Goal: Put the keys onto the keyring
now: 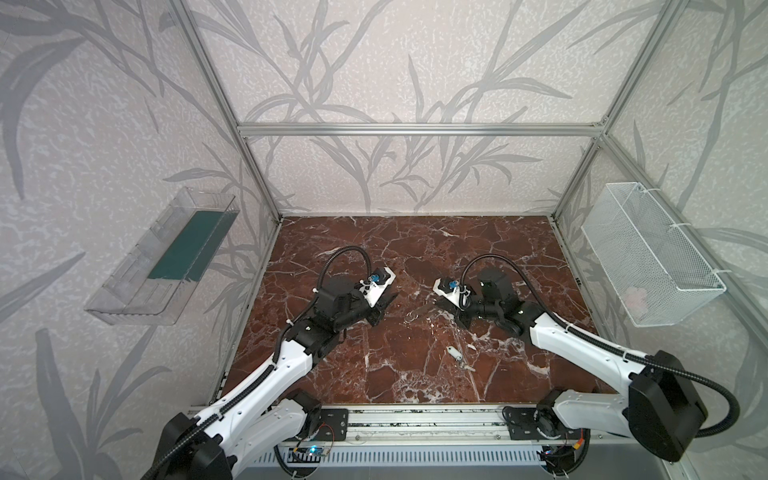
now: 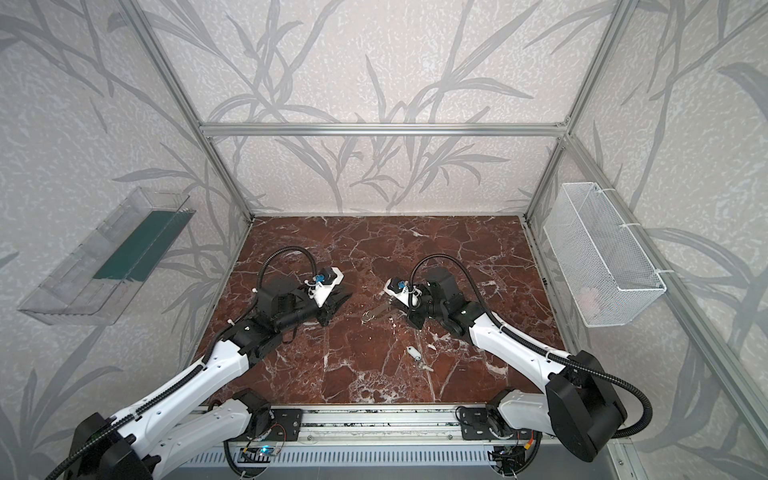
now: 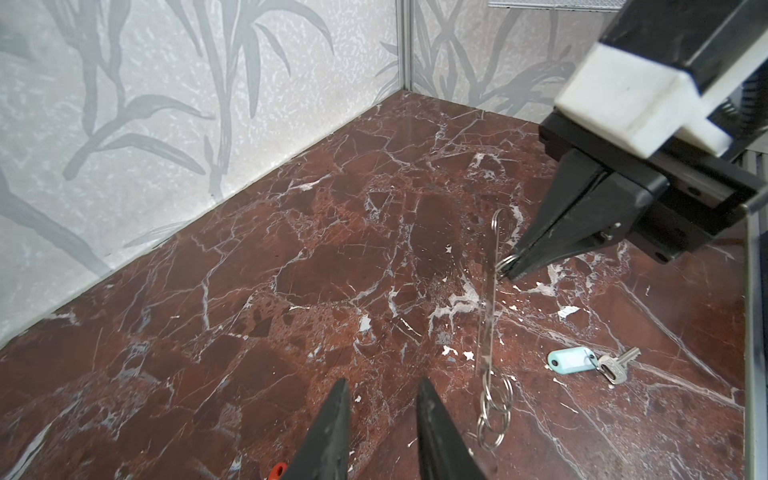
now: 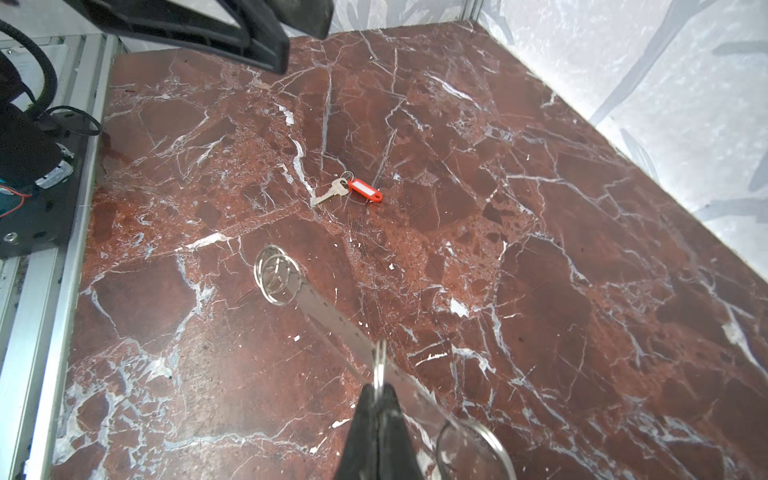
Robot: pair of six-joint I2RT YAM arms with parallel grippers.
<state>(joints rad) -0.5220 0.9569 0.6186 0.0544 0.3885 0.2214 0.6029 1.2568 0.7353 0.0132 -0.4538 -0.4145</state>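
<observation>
You see only a sliver of the red tag (image 3: 277, 471) in the left wrist view, cut by the edge; one ring (image 4: 478, 446) looks blurred, perhaps cropped too.

Grey keyring (image 4: 328, 316) (rings (image 4: 274, 278) attached); red-tagged key (image 4: 349, 191), pale-tagged key (image 3: 590, 365) flat, apart.

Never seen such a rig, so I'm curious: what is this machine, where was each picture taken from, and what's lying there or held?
This is a two-armed robot at a marble table. Two pictures look down from overhead; two come from cameras on the wrists. The right hand is shut on the keyring, a metal strip with rings. The left hand is open, holding nothing. A red-tagged key and a pale-tagged key lie loose on the table.
</observation>
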